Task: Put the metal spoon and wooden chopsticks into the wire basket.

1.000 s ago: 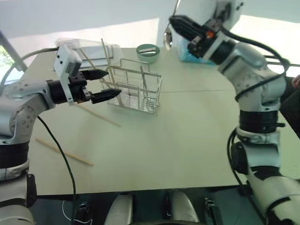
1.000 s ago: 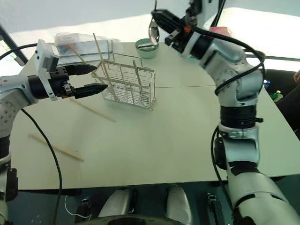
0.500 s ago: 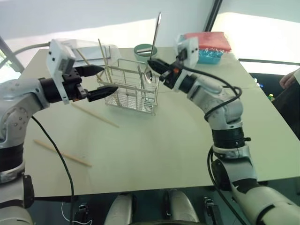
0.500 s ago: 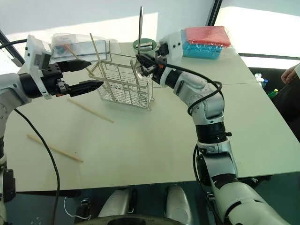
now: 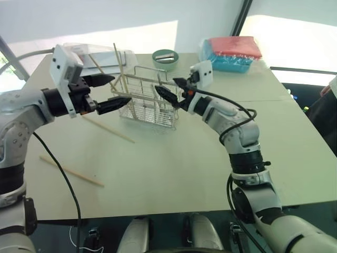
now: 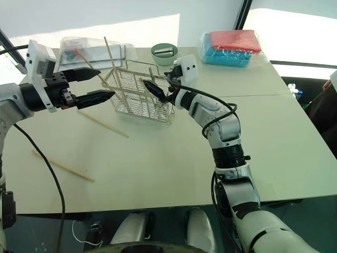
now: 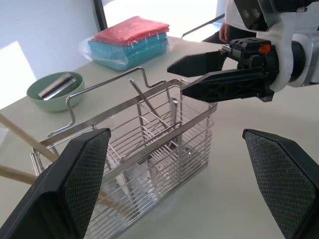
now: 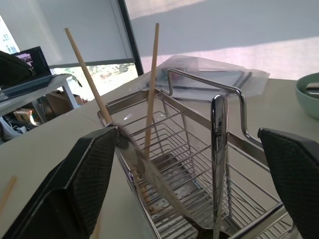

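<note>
Spoon (image 8: pixel 218 149) dropped into basket (image 5: pixel 150 103); right hand (image 5: pixel 175 90) open, empty; two chopsticks inside.

Green bowl (image 5: pixel 166 57), red-and-teal packets (image 5: pixel 231 52), clear bag (image 5: pixel 97 54).

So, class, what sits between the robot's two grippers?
The wire basket, seen in both eye views, sits between the left gripper and right gripper, holding upright wooden chopsticks and the metal spoon.
</note>
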